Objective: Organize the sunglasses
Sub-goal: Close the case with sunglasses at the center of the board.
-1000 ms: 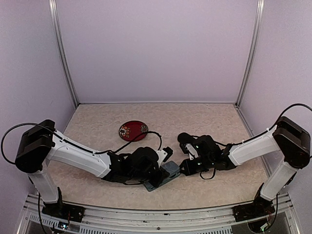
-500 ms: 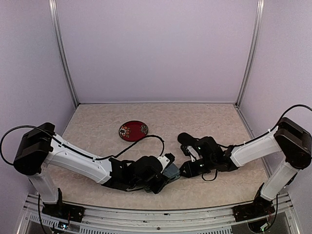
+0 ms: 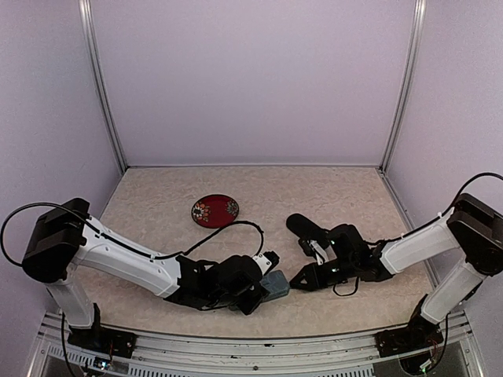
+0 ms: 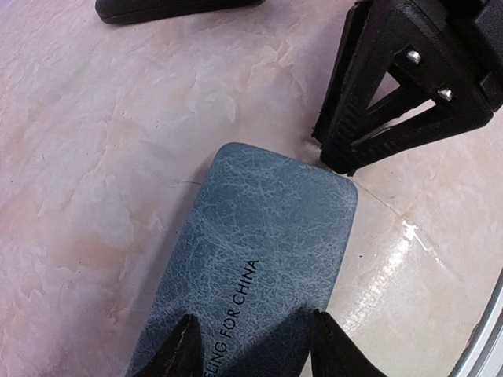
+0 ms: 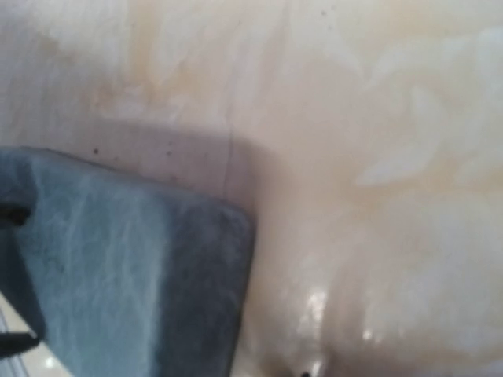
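No sunglasses show in any view. A closed blue-grey case (image 3: 277, 283) lies flat on the table near the front edge; it fills the left wrist view (image 4: 267, 251) and shows blurred in the right wrist view (image 5: 118, 267). My left gripper (image 3: 264, 287) is open, and its two fingertips (image 4: 185, 349) stand apart over the case's near end, not clamping it. My right gripper (image 3: 300, 278) stands just past the case's far corner (image 4: 334, 153) with its tips down at the table and its jaws a little apart, holding nothing.
A black oval case (image 3: 305, 227) lies behind the right gripper and shows at the top edge of the left wrist view (image 4: 173, 8). A round red patterned dish (image 3: 214, 210) sits at the back left. The metal front rail (image 3: 251, 345) runs close in front of both arms.
The left gripper has opened and drawn back toward the front edge, leaving the blue-grey case flat. The right gripper has parted its jaws and backed off to the right of the case.
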